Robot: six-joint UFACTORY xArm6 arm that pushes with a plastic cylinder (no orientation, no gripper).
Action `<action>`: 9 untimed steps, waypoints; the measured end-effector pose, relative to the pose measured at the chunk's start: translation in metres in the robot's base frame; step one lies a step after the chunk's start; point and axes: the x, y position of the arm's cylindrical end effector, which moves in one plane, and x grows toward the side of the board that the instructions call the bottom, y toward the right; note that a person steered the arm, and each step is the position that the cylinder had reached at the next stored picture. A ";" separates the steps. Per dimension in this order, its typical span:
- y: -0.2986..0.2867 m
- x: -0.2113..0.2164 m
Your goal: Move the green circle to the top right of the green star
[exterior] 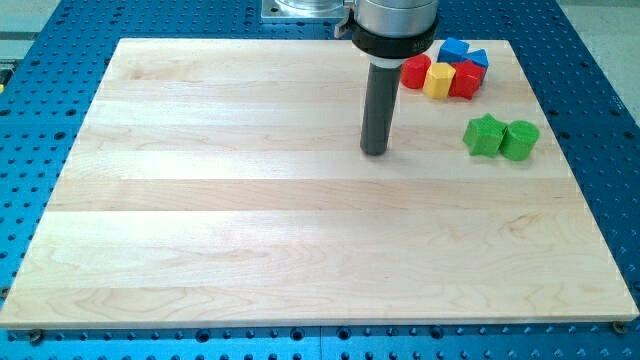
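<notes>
The green circle (520,140) sits near the board's right side, touching the right side of the green star (484,136). My tip (374,151) rests on the board to the left of the green star, well apart from both green blocks. The rod rises from it to the arm at the view's top.
A cluster of blocks lies at the top right: a red block (416,71), a yellow block (439,81), a second red block (465,79), a blue block (454,49) and a second blue block (479,59). The wooden board (250,200) lies on a blue perforated table.
</notes>
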 end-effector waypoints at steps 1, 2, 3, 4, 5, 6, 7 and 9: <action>0.000 0.000; 0.002 0.014; 0.025 0.017; 0.011 0.060; 0.031 0.131; 0.098 0.137; 0.135 0.114; 0.194 0.059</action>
